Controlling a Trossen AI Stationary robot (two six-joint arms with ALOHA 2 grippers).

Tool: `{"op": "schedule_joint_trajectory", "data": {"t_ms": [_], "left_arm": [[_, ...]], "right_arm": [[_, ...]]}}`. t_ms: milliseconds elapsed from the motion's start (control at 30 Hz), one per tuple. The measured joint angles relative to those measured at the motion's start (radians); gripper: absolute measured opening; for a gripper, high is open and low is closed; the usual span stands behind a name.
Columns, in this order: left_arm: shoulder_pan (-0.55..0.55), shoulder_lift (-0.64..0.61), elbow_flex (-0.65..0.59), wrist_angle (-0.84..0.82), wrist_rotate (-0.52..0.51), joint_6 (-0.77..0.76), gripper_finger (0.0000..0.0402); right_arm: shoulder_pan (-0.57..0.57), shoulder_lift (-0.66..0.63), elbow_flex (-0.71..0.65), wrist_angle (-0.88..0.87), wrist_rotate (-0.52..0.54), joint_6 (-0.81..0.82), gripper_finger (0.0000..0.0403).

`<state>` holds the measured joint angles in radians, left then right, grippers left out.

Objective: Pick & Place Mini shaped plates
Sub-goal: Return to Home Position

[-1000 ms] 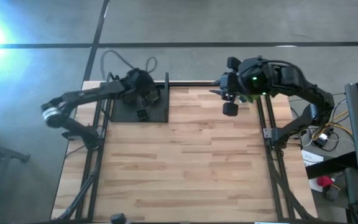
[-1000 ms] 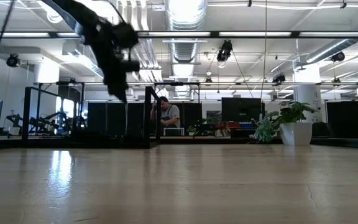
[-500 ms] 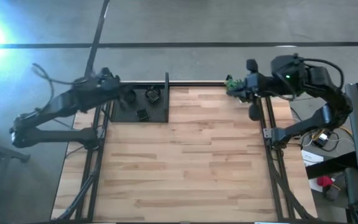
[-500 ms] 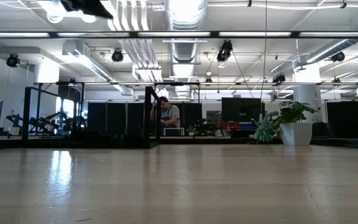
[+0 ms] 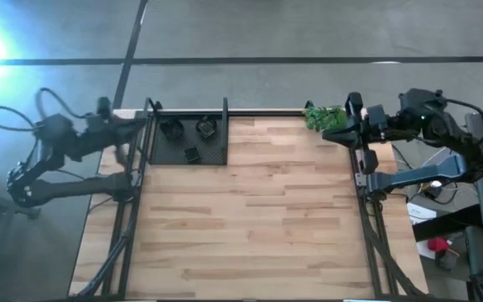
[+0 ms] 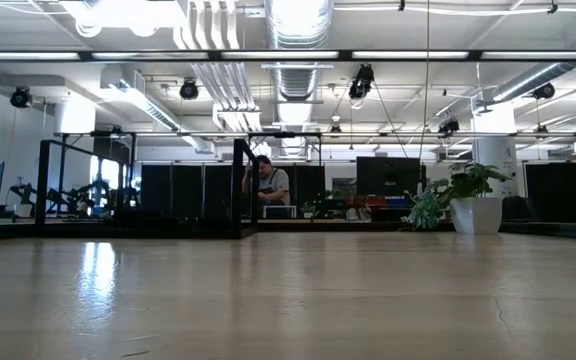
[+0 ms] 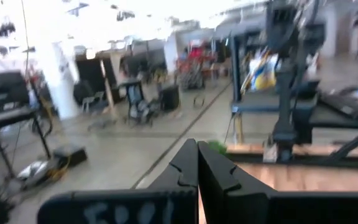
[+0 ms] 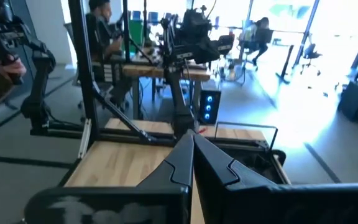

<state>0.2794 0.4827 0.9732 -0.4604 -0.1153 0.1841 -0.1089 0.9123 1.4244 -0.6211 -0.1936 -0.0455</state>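
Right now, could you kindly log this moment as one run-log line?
left fingers: shut, table left edge | right fingers: shut, beside plant | plates: on black tray

Table [image 5: 250, 210] is pale butcher-block: skinny strips running from blond to honey, edged by a black frame [image 5: 267, 111]. At 11 o'clock on it the tray [image 5: 216, 155] is matte black, and the mini shaped plates [image 5: 205, 127] on it are glossy black, so they barely stand out. The little plant [image 5: 325, 117] at 1 o'clock is bright green. Left arm [image 5: 57, 138] and right arm [image 5: 426, 126] are both near-black. Floor [image 5: 267, 33] is plain grey, crossed by dark lines. Off the table around 4 o'clock there's a red and white thing [image 5: 438, 246]. In the low view the wood goes washed-out tan, and there's a white pot [image 6: 478, 215] under green leaves. Left gripper [image 7: 197, 146] and right gripper [image 8: 191, 135] are black, with faint whitish smudges on their bases.
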Motion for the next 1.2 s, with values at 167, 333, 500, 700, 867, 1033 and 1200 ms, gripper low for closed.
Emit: {"op": "schedule_joint_trajectory", "data": {"t_ms": [167, 333, 500, 700, 867, 1033, 1200], "left_arm": [[0.0, -0.075, -0.032, -0.009, 0.063, 0.0, 0.0], [0.0, -0.141, -0.069, -0.007, 0.075, -0.001, 0.0], [0.0, -0.215, -0.128, 0.001, 0.081, 0.009, 0.0], [0.0, -0.303, -0.186, 0.061, 0.081, 0.017, 0.0], [0.0, -0.374, -0.214, 0.066, 0.081, 0.035, 0.0], [0.0, -0.461, -0.255, 0.071, 0.079, 0.043, 0.0], [0.0, -0.476, -0.268, 0.057, 0.068, 0.043, 0.0]], "right_arm": [[0.0, -0.094, -0.159, 0.124, 0.001, 0.019, 0.0008], [0.0, -0.164, -0.282, 0.242, -0.01, 0.057, 0.0008], [0.0, -0.229, -0.377, 0.293, -0.016, 0.047, 0.0008], [0.0, -0.3, -0.488, 0.389, -0.016, 0.046, 0.0008], [0.0, -0.347, -0.554, 0.44, -0.016, 0.043, 0.0008], [0.0, -0.391, -0.614, 0.508, -0.016, 0.052, 0.0008], [0.0, -0.436, -0.654, 0.532, -0.014, 0.049, 0.0008]]}}
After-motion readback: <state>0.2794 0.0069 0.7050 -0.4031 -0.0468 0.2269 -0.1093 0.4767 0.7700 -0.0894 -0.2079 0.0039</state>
